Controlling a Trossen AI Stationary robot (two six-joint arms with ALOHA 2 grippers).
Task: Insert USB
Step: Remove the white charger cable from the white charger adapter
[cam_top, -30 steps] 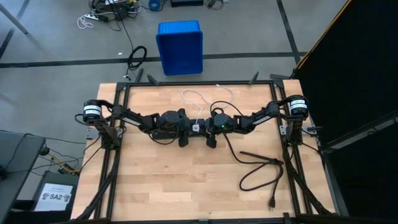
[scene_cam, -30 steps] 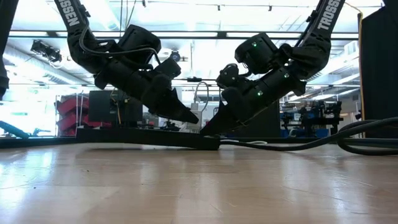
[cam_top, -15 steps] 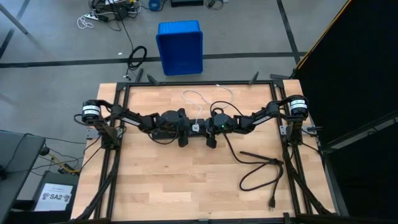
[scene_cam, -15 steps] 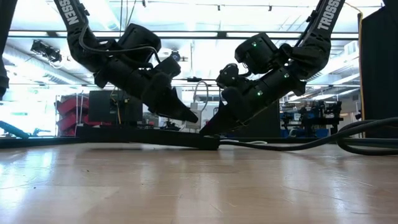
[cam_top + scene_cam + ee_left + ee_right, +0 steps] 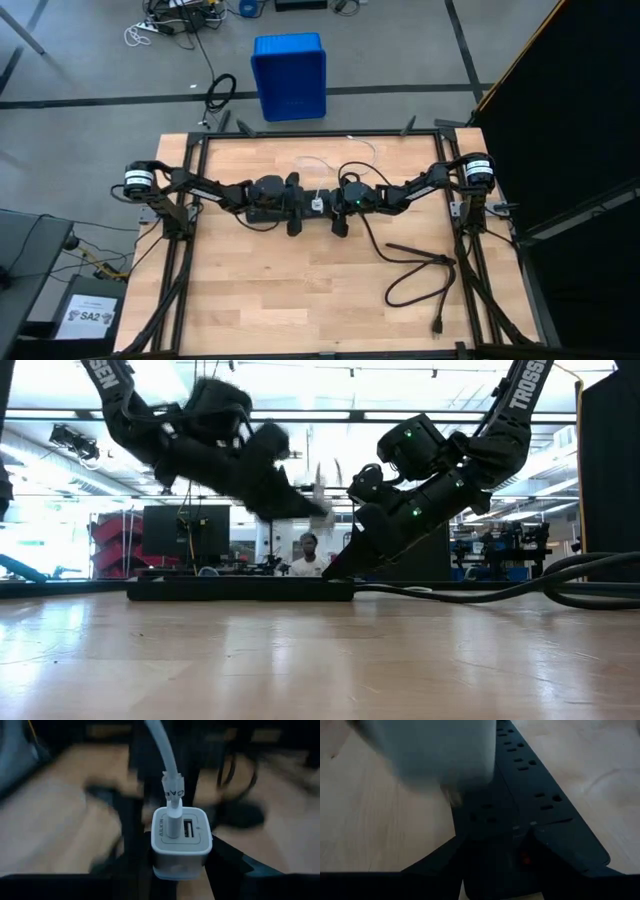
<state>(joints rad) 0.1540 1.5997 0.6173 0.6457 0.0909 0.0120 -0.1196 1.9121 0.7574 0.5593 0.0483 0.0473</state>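
Note:
A white charger block [image 5: 181, 837] with the white USB cable [image 5: 162, 745] plugged into one of its two ports hangs over the table's middle, my left gripper [image 5: 305, 205] shut on it. The cable runs in a loop [image 5: 318, 165] toward the far edge. Below lies a black power strip [image 5: 240, 588], flat on the wood. My right gripper [image 5: 335, 207] comes down on the strip's right end [image 5: 530, 785]. In the right wrist view the charger is a blurred white block above the strip. My left gripper pinches the charger block by its two opposite sides [image 5: 156, 862], at the end away from the ports. It reaches from the table's left, slanting a little down. The block is lifted clear of the strip, its port face turned back toward the gripper. My right gripper has both fingers on the top face of the power strip, at the end with the red switch [image 5: 525, 857]. It comes from the table's right, slanting down, fingers along the strip. The strip lies flat on the table.
The strip's thick black cord [image 5: 410, 270] loops over the table's right near part. A blue bin [image 5: 290, 75] stands on the floor beyond the far edge. A person [image 5: 308, 555] shows in the room behind. Bare wood lies toward the near edge.
My left gripper has gone up from just above the power strip, carrying the charger block higher. The white cable has swung with it. My right gripper has kept still, and the strip's raised left end has come down flat on the table.

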